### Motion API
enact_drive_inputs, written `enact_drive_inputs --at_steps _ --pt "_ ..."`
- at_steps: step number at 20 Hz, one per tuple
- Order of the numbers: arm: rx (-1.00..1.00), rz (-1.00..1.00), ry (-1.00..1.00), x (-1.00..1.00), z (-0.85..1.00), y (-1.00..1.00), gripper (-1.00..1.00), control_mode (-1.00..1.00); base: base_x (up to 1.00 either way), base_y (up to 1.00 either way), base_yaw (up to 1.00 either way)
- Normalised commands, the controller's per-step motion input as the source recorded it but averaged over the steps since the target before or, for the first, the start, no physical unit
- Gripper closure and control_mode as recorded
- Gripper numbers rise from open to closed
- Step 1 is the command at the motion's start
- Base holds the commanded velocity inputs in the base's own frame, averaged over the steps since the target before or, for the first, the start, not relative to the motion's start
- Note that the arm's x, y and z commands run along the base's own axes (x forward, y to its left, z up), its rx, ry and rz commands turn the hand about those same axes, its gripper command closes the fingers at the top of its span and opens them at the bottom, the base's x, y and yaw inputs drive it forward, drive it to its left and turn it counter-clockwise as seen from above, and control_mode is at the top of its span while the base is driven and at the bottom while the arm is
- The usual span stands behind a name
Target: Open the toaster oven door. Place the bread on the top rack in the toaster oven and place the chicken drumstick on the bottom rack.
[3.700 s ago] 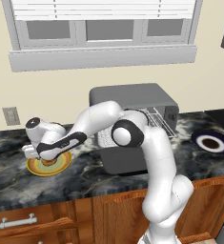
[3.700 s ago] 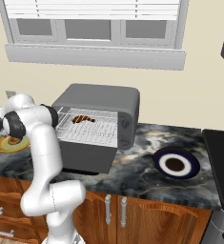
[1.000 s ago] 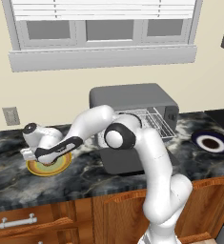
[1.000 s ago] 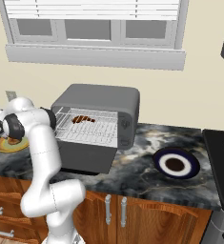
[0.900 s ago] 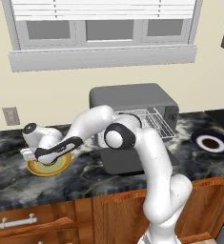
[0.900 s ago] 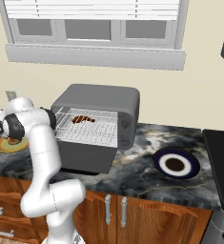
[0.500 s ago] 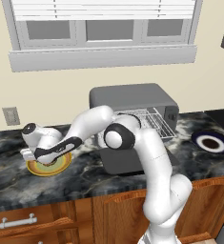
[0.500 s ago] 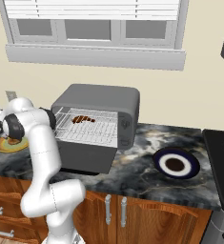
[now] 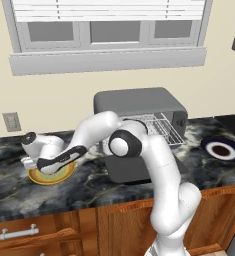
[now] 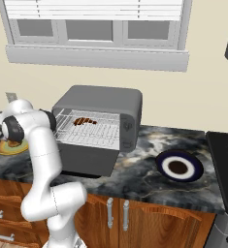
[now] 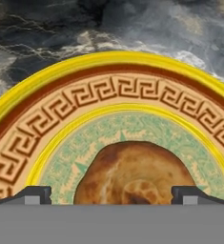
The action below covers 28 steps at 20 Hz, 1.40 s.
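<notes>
While the pincer [image 11: 111, 194] hangs low over a yellow plate [image 11: 51, 90], its two dark tips stand wide apart, one on each side of the bread [image 11: 132, 171], and they hold nothing. The bread is a round tan-brown bun that sits in the middle of the plate, on the green part inside the key-pattern ring. From the left base view, the pincer [image 9: 30, 165] is at the far left of the counter [image 9: 9, 187], right above the plate [image 9: 49, 176], and the white arm [image 9: 139, 150] reaches across to it from the right. The plate rests on the dark marbled counter, well apart from the toaster oven [image 10: 98, 109]. The toaster oven door [image 10: 89, 160] is open and hangs down in front of the box. A silver wire rack [image 10: 89, 130] sticks out of the oven, and the chicken drumstick [image 10: 85, 121], a small dark reddish-brown lump, lies inside the oven at the back, but I cannot tell which rack it is on. Farther right on the counter is a dark blue plate [image 10: 179, 166] with a white ring.
</notes>
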Motion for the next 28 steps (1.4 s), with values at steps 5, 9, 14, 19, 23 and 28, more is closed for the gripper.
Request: enact_drive_inputs --at_steps 5,9,14,19,23,28 --pt "0.04 -0.01 -0.03 -0.05 -0.06 -0.20 -1.00 -1.00 0.00 0.00 0.00" --pt "0.04 -0.03 0.00 0.00 0.01 -0.21 -1.00 -1.00 0.00 0.00 0.00" --pt "0.06 -0.03 0.00 0.00 0.03 -0.18 -1.00 -1.00 0.00 0.00 0.00" --pt "0.07 -0.03 0.02 0.00 0.00 -0.16 -1.00 -1.00 0.00 0.00 0.00" --pt "0.08 -0.01 0.04 0.00 -0.03 -0.07 -1.00 -1.00 0.00 0.00 0.00" --pt "0.09 0.00 0.01 0.00 -0.17 0.00 -1.00 -1.00 0.00 0.00 0.00"
